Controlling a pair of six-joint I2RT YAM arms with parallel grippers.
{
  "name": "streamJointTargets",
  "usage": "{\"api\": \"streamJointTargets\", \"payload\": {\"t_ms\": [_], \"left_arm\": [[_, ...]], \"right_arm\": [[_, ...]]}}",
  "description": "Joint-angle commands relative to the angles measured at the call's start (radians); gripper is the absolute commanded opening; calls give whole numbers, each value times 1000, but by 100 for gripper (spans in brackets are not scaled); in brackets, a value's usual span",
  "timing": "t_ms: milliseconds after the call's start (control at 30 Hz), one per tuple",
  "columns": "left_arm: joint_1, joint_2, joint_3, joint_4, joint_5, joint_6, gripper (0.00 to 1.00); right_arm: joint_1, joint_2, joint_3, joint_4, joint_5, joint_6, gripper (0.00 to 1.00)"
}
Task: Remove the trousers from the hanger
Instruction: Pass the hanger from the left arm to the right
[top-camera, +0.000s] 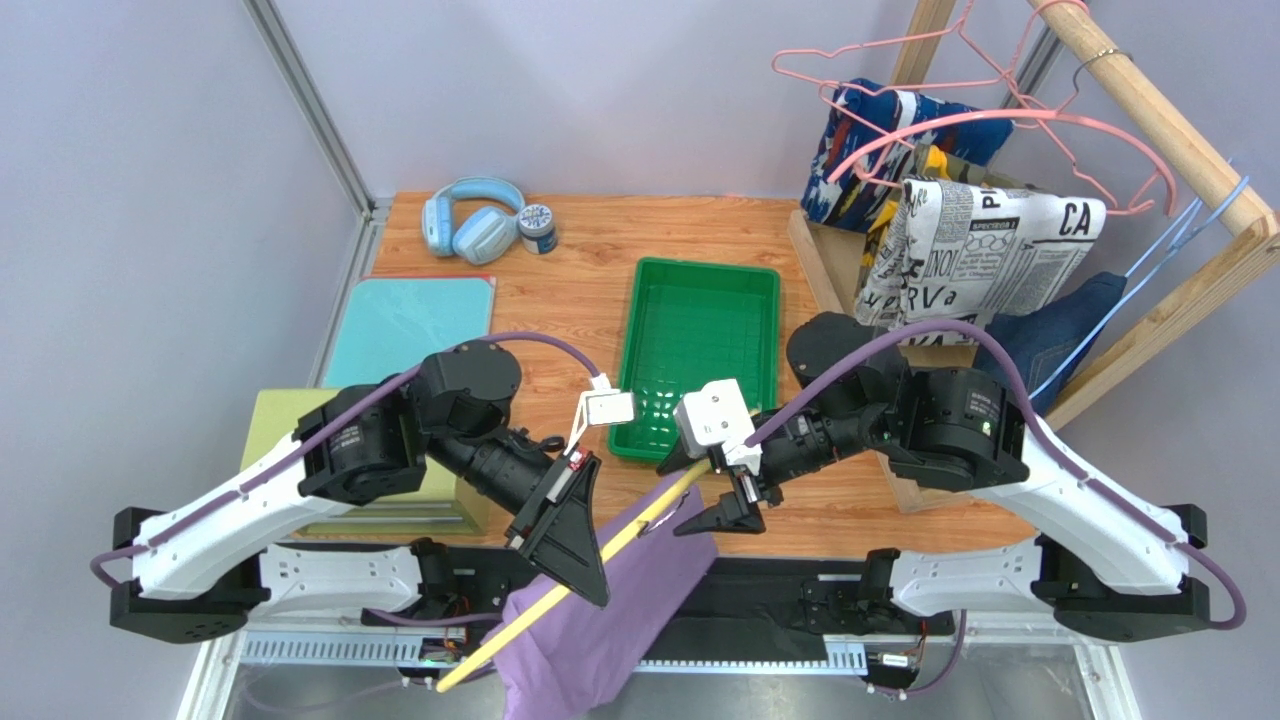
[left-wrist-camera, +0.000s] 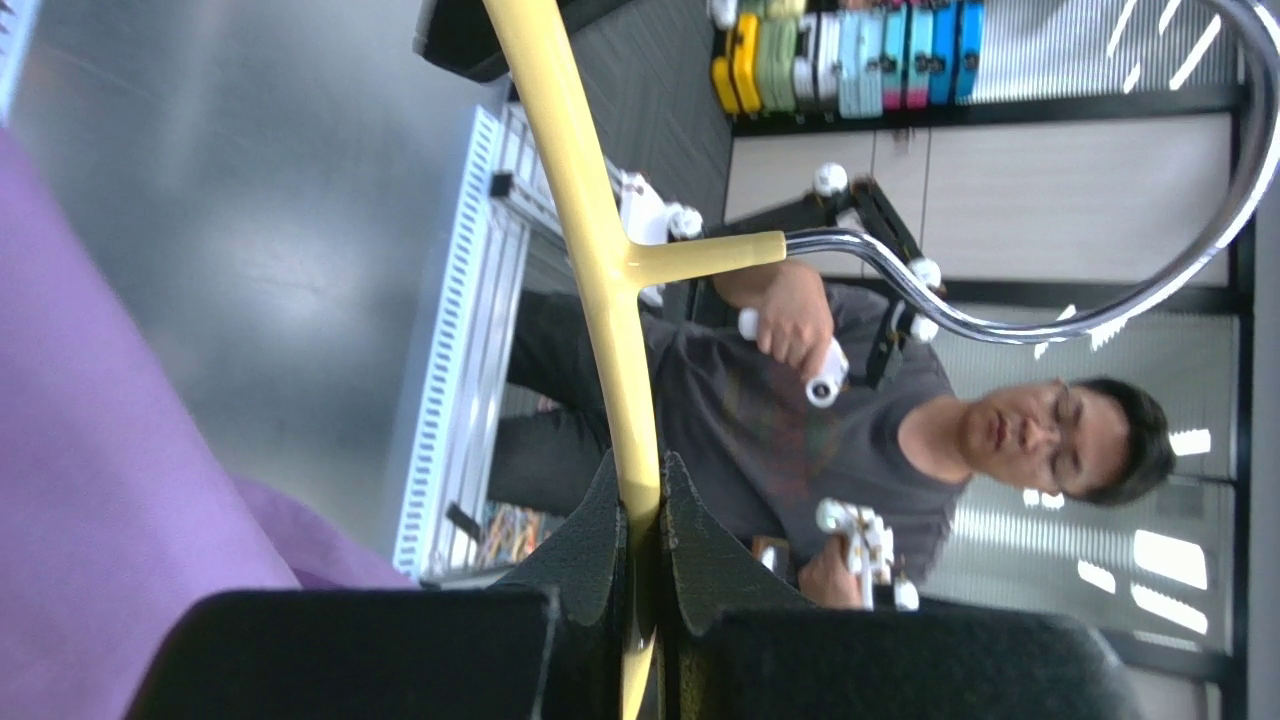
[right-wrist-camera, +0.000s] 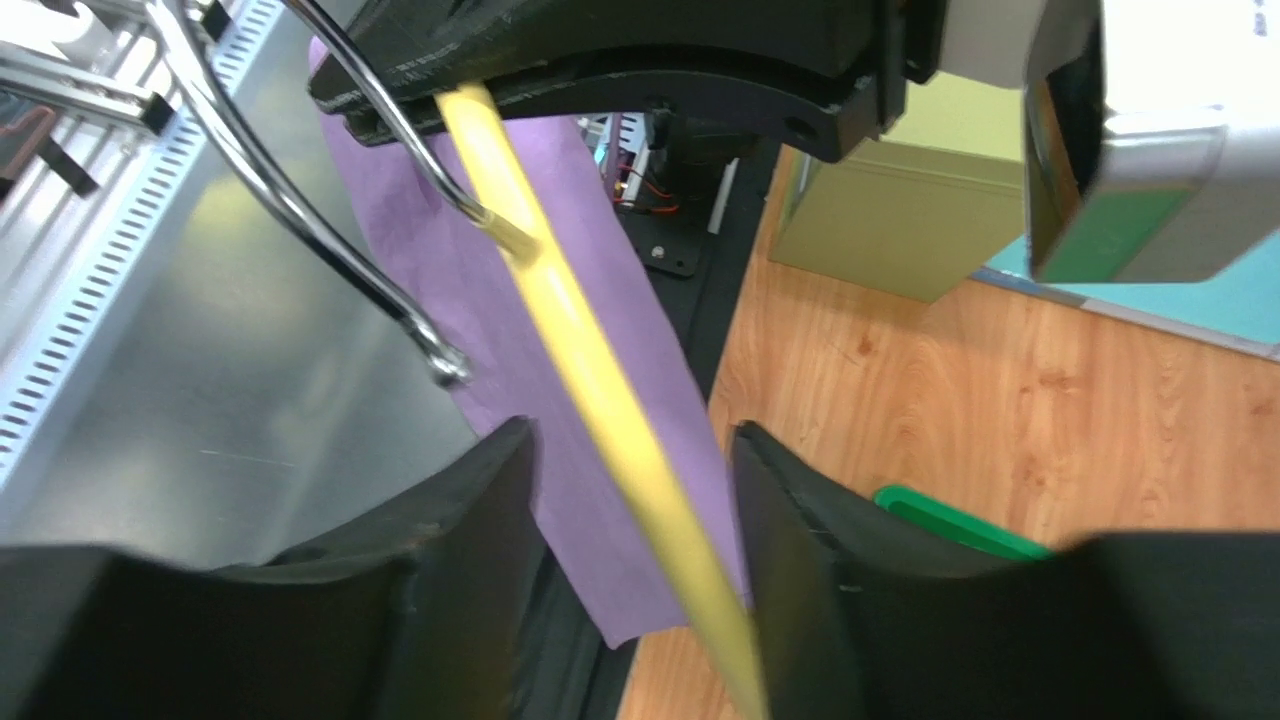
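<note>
Status: left hand (left-wrist-camera: 643, 518) clenched on yellow hanger (right-wrist-camera: 601, 375) | right hand (right-wrist-camera: 631, 450) released, straddling it | purple trousers (top-camera: 601, 615) draped

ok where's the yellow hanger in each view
top external: hanger slants across the bottom centre
left wrist: hanger upright, left of centre, pinched in the left end effector at the bottom
right wrist: hanger diagonal through the centre, inside the open right end effector
shared landmark: purple trousers draped on it
</note>
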Motion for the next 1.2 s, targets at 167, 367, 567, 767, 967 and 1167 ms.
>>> {"api": "streamJointTargets", "payload": {"t_ms": [167, 367, 567, 767, 967, 1167], "left_arm": [[3, -12, 95, 93, 3, 21, 0], [3, -61, 133, 66, -215, 32, 43], [5, -81, 459, -332, -829, 107, 70], [5, -325, 253, -126, -1185, -44, 68], [5, -255, 148, 69, -1068, -146, 66], [3, -91, 82, 289, -1048, -272, 66]], "right_arm": [[5, -35, -87, 122, -226, 308, 0], [10, -204, -292, 394, 16, 563, 0], [10, -317, -317, 305, 234, 600, 0], [10, -330, -248, 180, 638, 658, 0], [10, -304, -182, 228, 910, 697, 0], [13, -275, -205, 388, 955, 698, 0]]}}
